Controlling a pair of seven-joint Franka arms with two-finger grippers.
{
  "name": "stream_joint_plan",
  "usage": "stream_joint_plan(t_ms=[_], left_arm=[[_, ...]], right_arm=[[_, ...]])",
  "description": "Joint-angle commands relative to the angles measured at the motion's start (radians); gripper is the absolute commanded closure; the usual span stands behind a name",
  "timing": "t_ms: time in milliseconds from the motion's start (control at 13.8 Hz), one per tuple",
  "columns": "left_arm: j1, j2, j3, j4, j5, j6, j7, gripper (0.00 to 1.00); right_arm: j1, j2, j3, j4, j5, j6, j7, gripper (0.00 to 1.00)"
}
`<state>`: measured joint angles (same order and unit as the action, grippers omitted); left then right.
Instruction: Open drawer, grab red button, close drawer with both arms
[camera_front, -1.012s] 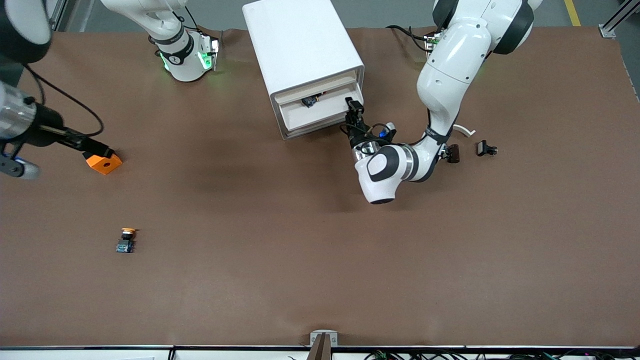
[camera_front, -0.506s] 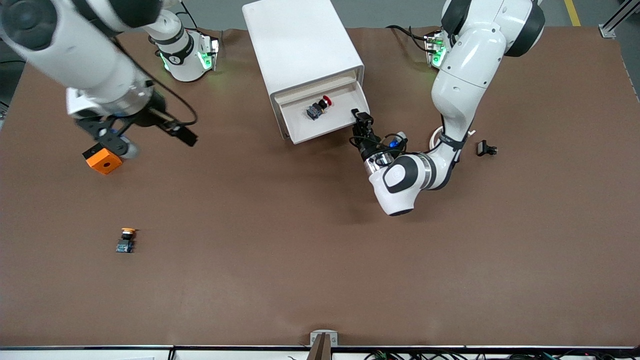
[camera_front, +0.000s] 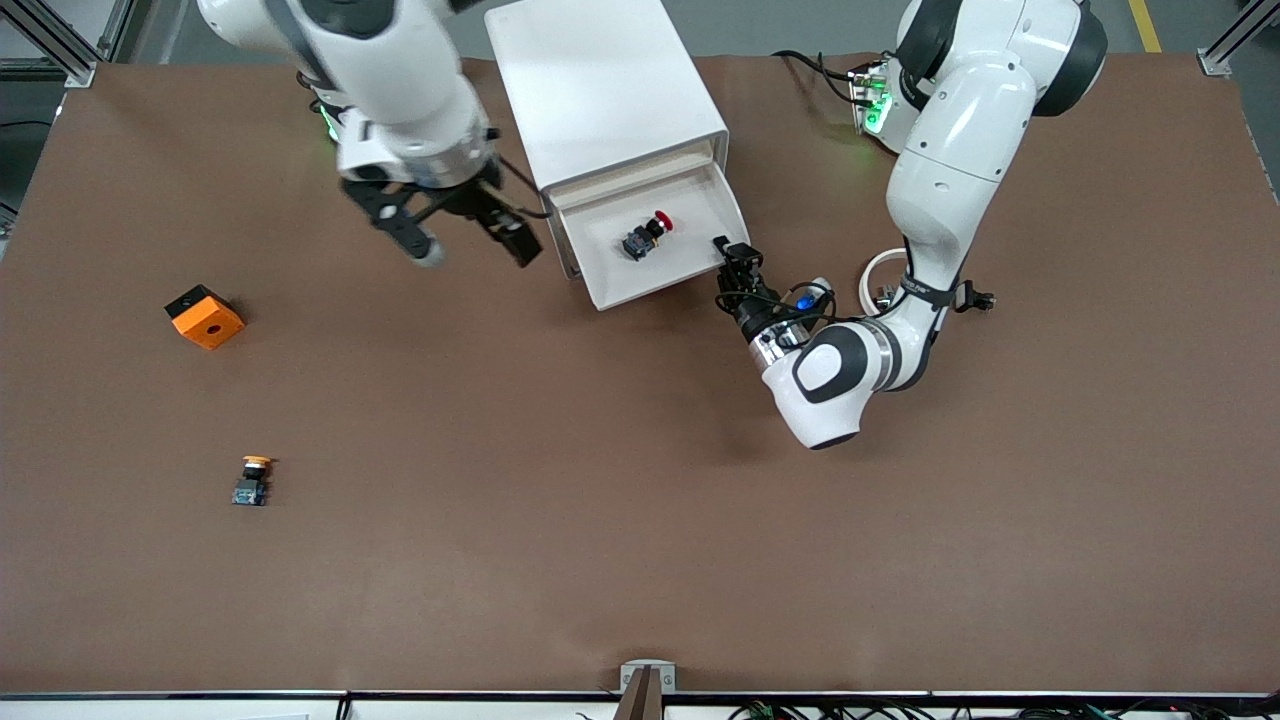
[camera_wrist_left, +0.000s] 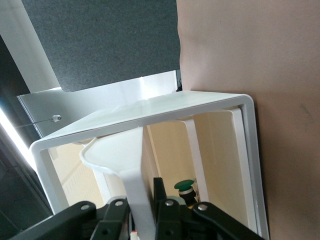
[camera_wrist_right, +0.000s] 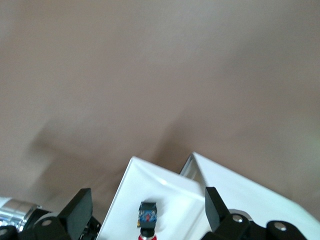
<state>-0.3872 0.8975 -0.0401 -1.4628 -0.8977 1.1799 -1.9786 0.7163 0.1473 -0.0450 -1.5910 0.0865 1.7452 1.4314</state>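
drawer (camera_front: 655, 255) pulled out of the white cabinet (camera_front: 600, 90), red button (camera_front: 646, 238) sitting inside it, left gripper (camera_front: 737, 268) – jaws pinched on the drawer's front lip, right gripper (camera_front: 470, 235) up over the table (camera_front: 640, 500) beside the cabinet – jaws spread wide, holding nothing

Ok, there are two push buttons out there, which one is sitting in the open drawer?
The red-capped button, lying in the pulled-out drawer. The orange-yellow-capped button sits on the bare table, nearer the front camera, toward the right arm's end.

The left arm bent low over the worktop, its left tool (camera_front: 738, 262) pinched tight. The right arm reached out from its base, the right tool (camera_front: 470, 238) spread wide in the air.
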Motion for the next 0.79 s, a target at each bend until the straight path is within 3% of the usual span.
stream_joint_plan(t_ms=[0,434,723], left_arm=[[0.01,0.017,0.023,0.026,-0.003,-0.023,0.026,0.86],[0.018,0.032,0.025,0.039,-0.001,-0.023,0.027,0.78],[0.018,0.029,0.025,0.039,-0.003,-0.026,0.026,0.34]], right_arm=[[0.063,0.044,-0.013,0.014,0.006,0.043,0.056,0.0],[0.156,0.142,-0.013,0.016,0.025,0.047,0.063,0.0],[0.189,0.202,-0.015,0.014,0.061,0.105,0.101,0.0]])
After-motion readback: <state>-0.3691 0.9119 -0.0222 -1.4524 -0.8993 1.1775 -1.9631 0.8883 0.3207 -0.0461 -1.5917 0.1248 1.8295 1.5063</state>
